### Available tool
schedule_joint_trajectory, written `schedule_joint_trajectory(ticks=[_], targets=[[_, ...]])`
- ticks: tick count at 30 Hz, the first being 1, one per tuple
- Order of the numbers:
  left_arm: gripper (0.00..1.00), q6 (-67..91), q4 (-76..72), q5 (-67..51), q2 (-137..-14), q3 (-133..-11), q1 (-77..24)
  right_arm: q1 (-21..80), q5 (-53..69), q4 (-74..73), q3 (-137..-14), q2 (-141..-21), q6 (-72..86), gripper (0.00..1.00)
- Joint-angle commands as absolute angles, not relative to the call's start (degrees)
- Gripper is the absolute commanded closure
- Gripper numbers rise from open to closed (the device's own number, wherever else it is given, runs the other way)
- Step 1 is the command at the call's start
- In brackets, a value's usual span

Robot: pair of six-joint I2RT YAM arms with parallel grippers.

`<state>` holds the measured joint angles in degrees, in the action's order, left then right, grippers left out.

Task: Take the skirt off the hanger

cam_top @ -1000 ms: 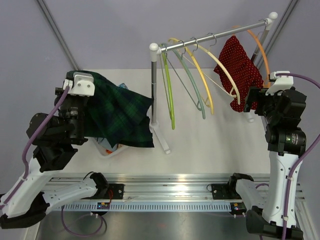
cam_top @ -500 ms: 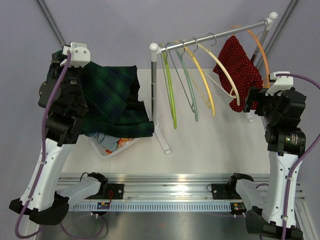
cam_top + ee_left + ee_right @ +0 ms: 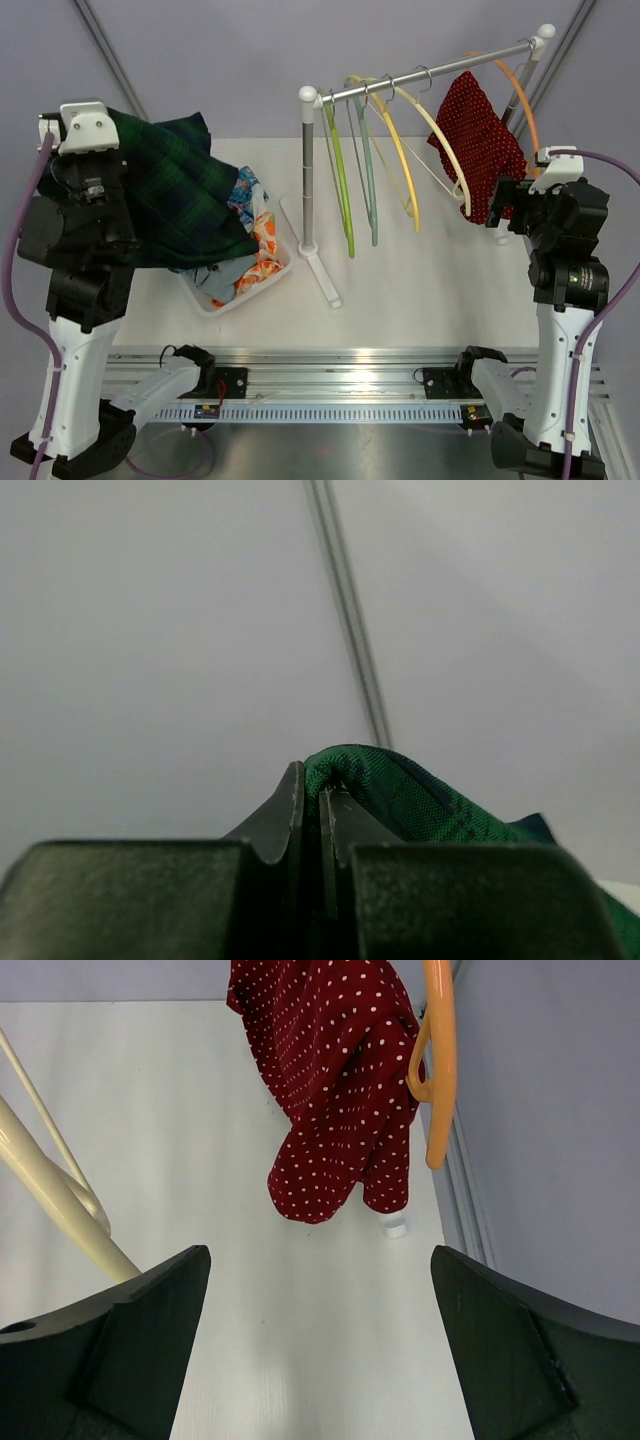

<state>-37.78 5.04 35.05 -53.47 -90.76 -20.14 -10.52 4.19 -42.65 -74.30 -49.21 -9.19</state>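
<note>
We count five hangers on one rack (image 3: 430,72): green (image 3: 340,190), grey (image 3: 367,180), yellow (image 3: 403,160), cream (image 3: 447,150) and orange (image 3: 524,100). There are two skirts, a plaid skirt (image 3: 170,190) and a dotted skirt (image 3: 480,140). We also see one basket (image 3: 250,289) of clothes and two arms, the left arm (image 3: 80,300) and the right arm (image 3: 565,300).

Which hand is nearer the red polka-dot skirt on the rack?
Right. The right hand hangs open close to the red polka-dot skirt, not touching it; the left hand is far off at the opposite side, shut on the green plaid garment.
</note>
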Motion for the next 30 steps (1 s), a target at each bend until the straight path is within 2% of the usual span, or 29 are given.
schedule_joint_trajectory(ticks=[1,6,8,11,16,19,22,26,30], targets=[[1.00,-25.69,11.15,26.47,-51.78,-85.01,-19.78,-10.81,5.19,-39.99,-74.18,-48.08,-9.05,0.01],[1.00,-11.88,15.90,11.10,-50.27,-73.76,-19.69,-10.90,4.92,-40.08,-74.00,-47.99,-9.32,0.00],[1.00,-8.46,16.78,3.39,-51.84,-72.86,-19.69,-10.81,4.83,-40.08,-73.92,-47.99,-9.32,0.01],[1.00,-5.28,18.45,-1.91,-55.44,-74.44,-19.69,-10.90,4.75,-40.08,-73.57,-47.81,-9.32,0.00],[1.00,-2.38,15.39,3.77,-59.23,-74.01,-17.76,-10.81,4.13,-39.99,-72.86,-47.46,-9.49,0.01],[1.00,6.22,11.79,-1.21,-58.80,-71.29,-11.70,-10.90,3.69,-39.99,-72.69,-47.29,-9.75,0.00],[1.00,13.52,9.59,-6.14,-55.57,-63.83,-7.13,-10.90,3.25,-39.90,-72.60,-47.20,-9.84,0.01],[1.00,23.43,6.77,-10.36,-49.93,-47.85,-2.91,-10.81,3.25,-39.90,-72.33,-47.02,-9.93,0.01],[1.00,30.92,5.45,-11.51,-48.60,-34.66,-2.20,-10.90,3.60,-39.99,-72.33,-47.02,-9.84,0.01]])
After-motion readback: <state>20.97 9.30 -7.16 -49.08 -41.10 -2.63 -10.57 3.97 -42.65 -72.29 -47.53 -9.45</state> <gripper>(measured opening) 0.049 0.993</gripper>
